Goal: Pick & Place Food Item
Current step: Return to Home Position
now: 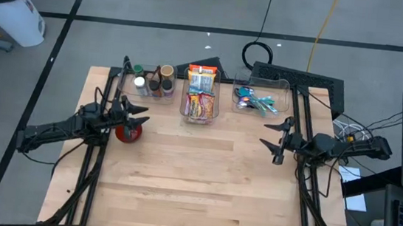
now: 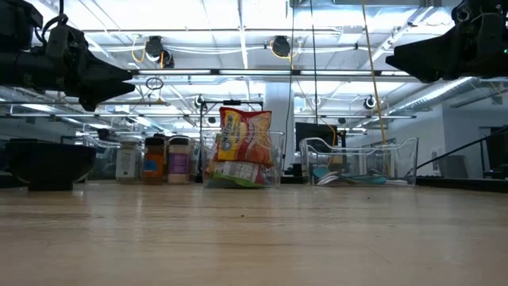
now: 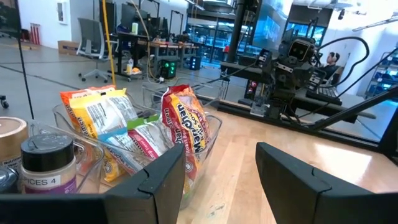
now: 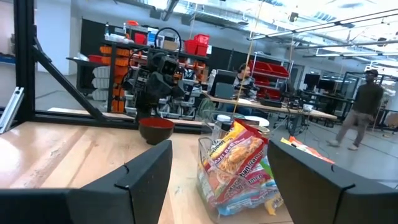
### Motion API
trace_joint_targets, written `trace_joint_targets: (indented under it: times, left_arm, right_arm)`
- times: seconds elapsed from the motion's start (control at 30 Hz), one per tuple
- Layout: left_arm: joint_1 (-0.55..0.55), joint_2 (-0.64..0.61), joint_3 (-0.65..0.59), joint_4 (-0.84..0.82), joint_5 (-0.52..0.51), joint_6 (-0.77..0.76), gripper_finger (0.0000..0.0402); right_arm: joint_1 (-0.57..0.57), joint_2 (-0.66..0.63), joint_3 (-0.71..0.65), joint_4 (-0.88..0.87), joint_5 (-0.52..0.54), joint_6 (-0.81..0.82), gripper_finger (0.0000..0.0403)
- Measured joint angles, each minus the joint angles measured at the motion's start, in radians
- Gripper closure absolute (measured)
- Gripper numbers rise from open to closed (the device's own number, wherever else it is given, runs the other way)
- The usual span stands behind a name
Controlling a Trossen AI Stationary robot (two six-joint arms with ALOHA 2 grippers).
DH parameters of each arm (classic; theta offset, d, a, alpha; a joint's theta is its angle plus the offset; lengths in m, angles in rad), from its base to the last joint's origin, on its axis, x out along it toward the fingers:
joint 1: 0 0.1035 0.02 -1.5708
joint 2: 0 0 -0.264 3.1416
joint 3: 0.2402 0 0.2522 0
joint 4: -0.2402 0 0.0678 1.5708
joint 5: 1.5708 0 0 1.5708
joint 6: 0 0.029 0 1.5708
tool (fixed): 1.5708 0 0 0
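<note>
Several snack packets [image 1: 200, 98] stand upright in a clear bin [image 1: 187, 110] at the table's far middle; one orange-red packet [image 2: 244, 137] sticks up above the bin's rim. A red bowl [image 1: 129, 132] rests on its base on the table at the left. My left gripper [image 1: 140, 115] hovers open just above and beside the bowl, pointing level toward the table's right. My right gripper [image 1: 272, 135] hovers open at the right side, pointing toward the table's left, with nothing between its fingers. The packets show past both pairs of fingers [image 3: 186, 124] [image 4: 239, 158].
A clear bin of spice jars [image 1: 152, 82] stands at the far left and a clear bin of utensils [image 1: 262, 100] at the far right. Bare wood [image 1: 202, 180] covers the table's middle and near half. Black frame rails [image 1: 92, 169] run along both sides.
</note>
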Motion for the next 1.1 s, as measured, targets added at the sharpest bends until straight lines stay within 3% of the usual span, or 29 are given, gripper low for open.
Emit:
trace_joint_targets:
  times: [0.8, 0.93, 1.1]
  left_arm:
    - [0.000, 0.000, -0.002, 0.017, 0.001, 0.031, 0.0201]
    - [0.000, 0.000, -0.002, 0.017, 0.001, 0.032, 0.0202]
    - [0.000, 0.000, -0.002, 0.018, 0.002, 0.032, 0.0201]
  right_arm:
    - [0.000, 0.001, 0.000, -0.049, -0.005, 0.055, 0.0152]
    - [0.000, 0.001, 0.000, -0.074, -0.005, 0.055, 0.0184]
    - [-0.001, 0.001, 0.000, -0.117, 0.000, 0.049, 0.0259]
